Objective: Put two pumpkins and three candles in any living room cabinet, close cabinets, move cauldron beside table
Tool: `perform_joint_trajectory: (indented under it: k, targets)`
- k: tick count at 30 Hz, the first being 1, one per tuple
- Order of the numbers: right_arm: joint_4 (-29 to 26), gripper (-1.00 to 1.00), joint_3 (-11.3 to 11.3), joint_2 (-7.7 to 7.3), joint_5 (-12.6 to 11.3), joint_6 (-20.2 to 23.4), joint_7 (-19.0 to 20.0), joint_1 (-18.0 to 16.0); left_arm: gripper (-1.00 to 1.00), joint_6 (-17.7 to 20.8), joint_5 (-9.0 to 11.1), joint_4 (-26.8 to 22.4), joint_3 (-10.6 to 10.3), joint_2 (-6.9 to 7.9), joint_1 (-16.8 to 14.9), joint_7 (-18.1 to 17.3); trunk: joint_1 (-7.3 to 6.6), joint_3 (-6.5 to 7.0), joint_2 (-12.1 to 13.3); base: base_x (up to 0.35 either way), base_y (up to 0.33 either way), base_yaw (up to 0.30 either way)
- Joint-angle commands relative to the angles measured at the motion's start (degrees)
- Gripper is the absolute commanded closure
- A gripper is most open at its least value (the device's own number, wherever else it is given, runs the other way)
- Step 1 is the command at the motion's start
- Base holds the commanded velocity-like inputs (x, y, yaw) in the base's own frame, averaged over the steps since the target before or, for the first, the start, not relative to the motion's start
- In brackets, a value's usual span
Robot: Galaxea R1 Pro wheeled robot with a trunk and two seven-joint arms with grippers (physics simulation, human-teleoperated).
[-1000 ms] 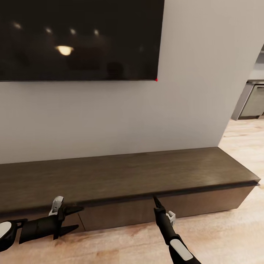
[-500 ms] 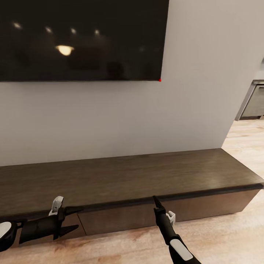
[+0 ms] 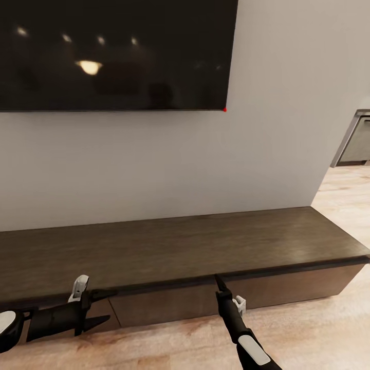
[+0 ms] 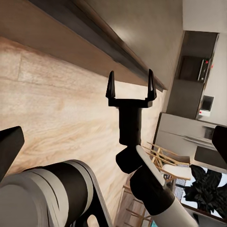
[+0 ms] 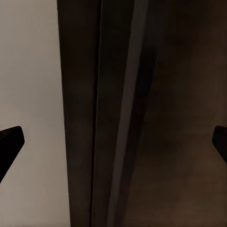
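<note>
With both grippers open and empty, I hold the right gripper (image 3: 218, 280) at the cabinet (image 3: 174, 246) top's front lip, so it must drop squarely onto the closed drawer edge below while the left gripper (image 3: 97, 308) waits.

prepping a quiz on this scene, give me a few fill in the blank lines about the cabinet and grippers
1. The right gripper reaches toward the front edge of the long dark-brown ____.
2. Both grippers, the left gripper too, have their fingers ____ and hold nothing.
3. Above the cabinet, a large black ____ hangs on the grey wall.
4. The floor in front of the cabinet is light ____.

Missing words: cabinet; open; screen; wood
</note>
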Motion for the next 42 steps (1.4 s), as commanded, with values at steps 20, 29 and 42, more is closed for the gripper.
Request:
perform_joint_trajectory:
  k: [20,29,42]
  targets:
    - [0.0,-1.00,0.4,-0.04,-0.6,-0.2,0.2,0.0,-1.00,0.1,0.6,0.0,-0.1,0.04,0.0,0.5,0.06,-0.71,-0.1,0.023,0.000,0.000]
    - [0.0,-1.00,0.4,-0.04,-0.6,-0.2,0.2,0.0,-1.00,0.1,0.6,0.0,-0.1,0.04,0.0,0.5,0.06,-0.71,-0.1,0.007,0.000,0.000]
    - [0.0,-1.00,0.4,-0.04,-0.4,-0.2,0.0,0.0,-1.00,0.1,0.6,0.0,-0.1,0.04,0.0,0.5,0.06,-0.71,-0.1,0.000,0.000,0.000]
